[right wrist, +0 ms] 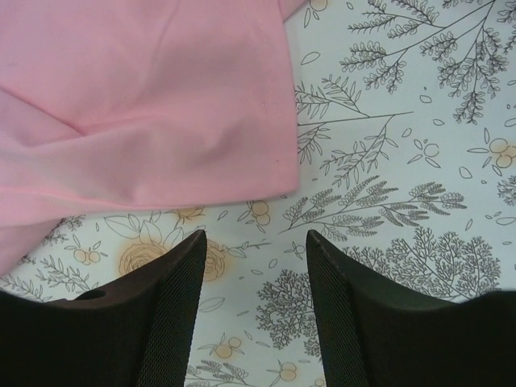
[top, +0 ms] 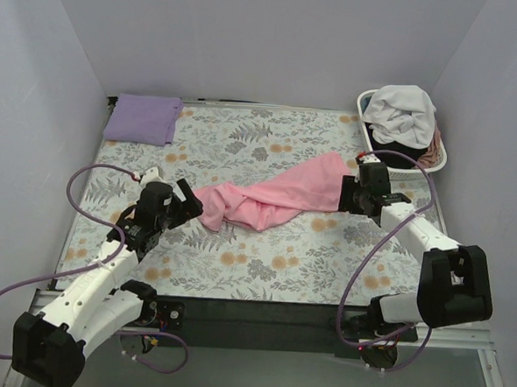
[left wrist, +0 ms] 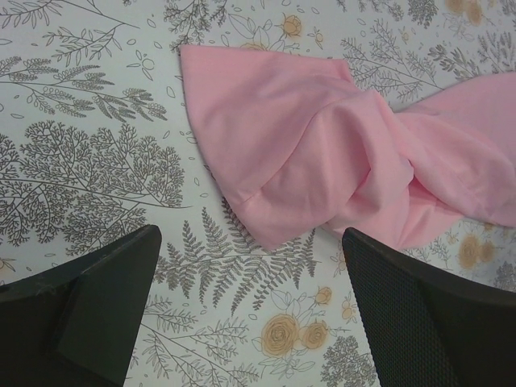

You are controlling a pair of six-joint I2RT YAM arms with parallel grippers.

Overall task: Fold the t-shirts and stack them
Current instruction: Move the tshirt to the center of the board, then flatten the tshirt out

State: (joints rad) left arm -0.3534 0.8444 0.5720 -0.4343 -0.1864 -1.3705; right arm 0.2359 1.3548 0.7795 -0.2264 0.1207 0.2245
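A light pink t-shirt (top: 271, 197) lies twisted in a long diagonal band across the middle of the floral table cover (top: 237, 262). A lavender t-shirt (top: 143, 118) lies folded at the far left corner. My left gripper (top: 190, 205) is open and empty just left of the pink shirt's lower end; the shirt's corner (left wrist: 322, 161) lies just beyond its fingertips (left wrist: 121, 274). My right gripper (top: 344, 195) is open and empty at the shirt's upper right end; the hem (right wrist: 145, 105) lies just ahead of its fingers (right wrist: 181, 282).
A white laundry basket (top: 367, 104) stands at the far right corner, holding white (top: 404, 110), black and dusty pink shirts. Grey walls close in the table on three sides. Cables loop from both arms over the table.
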